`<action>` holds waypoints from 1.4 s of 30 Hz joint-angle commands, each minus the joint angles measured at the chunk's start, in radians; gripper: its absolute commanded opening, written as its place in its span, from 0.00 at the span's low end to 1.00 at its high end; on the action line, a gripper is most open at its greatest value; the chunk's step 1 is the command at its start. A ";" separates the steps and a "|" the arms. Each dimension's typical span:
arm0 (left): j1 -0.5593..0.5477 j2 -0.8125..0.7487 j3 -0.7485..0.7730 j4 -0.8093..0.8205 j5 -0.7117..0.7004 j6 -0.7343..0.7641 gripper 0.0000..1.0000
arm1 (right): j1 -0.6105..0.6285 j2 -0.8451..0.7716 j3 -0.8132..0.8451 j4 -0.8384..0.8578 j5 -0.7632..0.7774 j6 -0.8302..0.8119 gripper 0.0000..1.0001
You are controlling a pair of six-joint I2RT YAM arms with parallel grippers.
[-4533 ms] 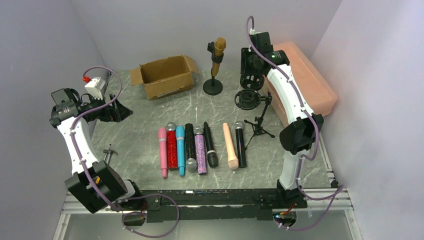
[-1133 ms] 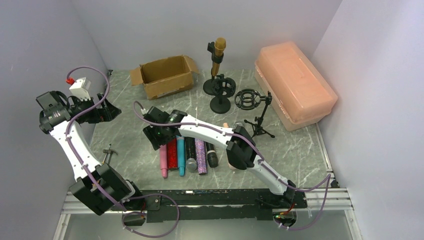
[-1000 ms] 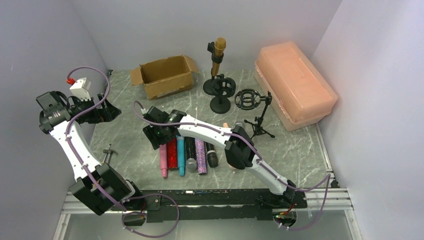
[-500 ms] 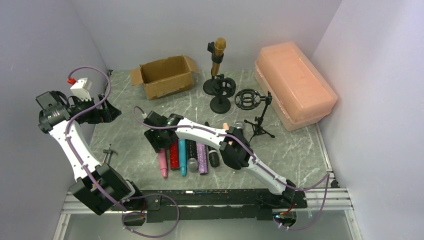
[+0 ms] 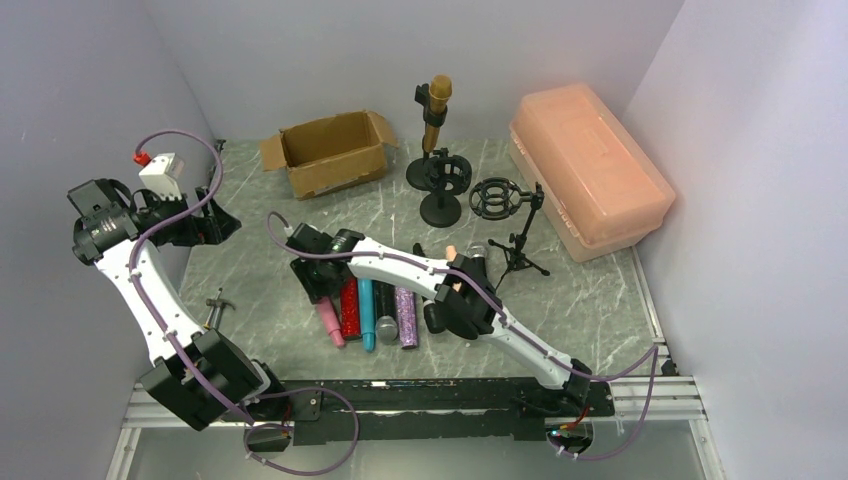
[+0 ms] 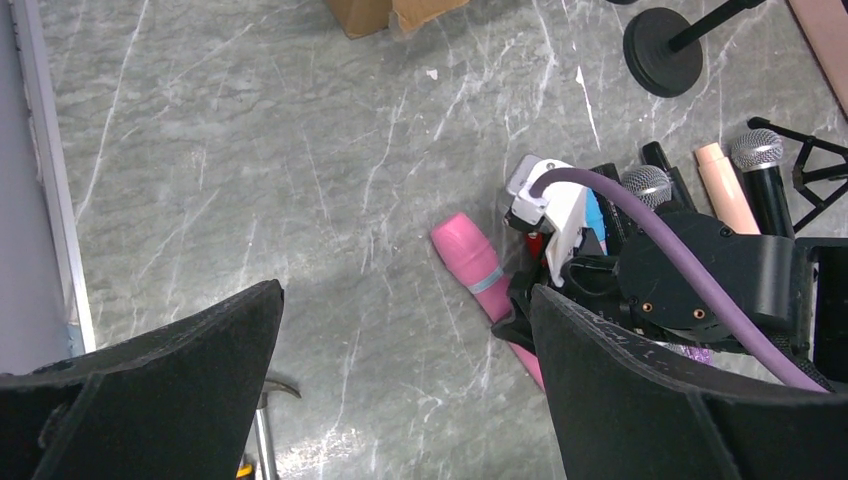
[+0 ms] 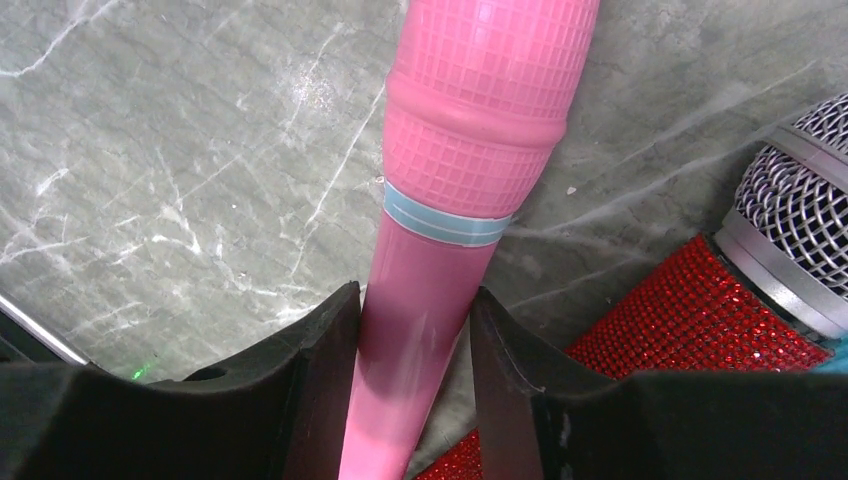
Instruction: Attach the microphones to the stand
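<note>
- Over to the right gripper (image 7: 415,340): clamped on the pink microphone (image 7: 480,120), one finger pressed to each side of the slim handle, just below the pale blue band.
- Sits low at the left end of the microphone row, mid-desk, with the pink one angled: head toward the far left corner, tail toward the near edge.
- Hard to call whether lifted or resting on the marble desk (image 5: 260,300).
- Right beside it, the red glitter microphone (image 7: 690,330), with a silver mesh head (image 7: 800,240) next along.
- Further down the row, the blue microphone (image 5: 364,315) and the purple glitter microphone (image 5: 407,318), lying flat, partly hidden under the right arm.
- Up by the left edge, the left gripper (image 6: 405,300): spread wide, nothing between the fingers, hanging high above the marble.
- Along the far edge, the gold microphone (image 5: 436,105) upright in its clip stand (image 5: 425,175).
- Just nearer and to the right, a round-base stand (image 5: 443,190) and a tripod stand (image 5: 512,225).
- Cardboard box (image 5: 330,150) toward the far left corner, peach bin (image 5: 590,170) at the far right.
</note>
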 commanded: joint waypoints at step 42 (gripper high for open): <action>-0.467 -0.236 -0.061 0.218 0.243 -0.208 0.65 | 0.010 -0.742 -0.502 0.921 0.338 -0.035 0.00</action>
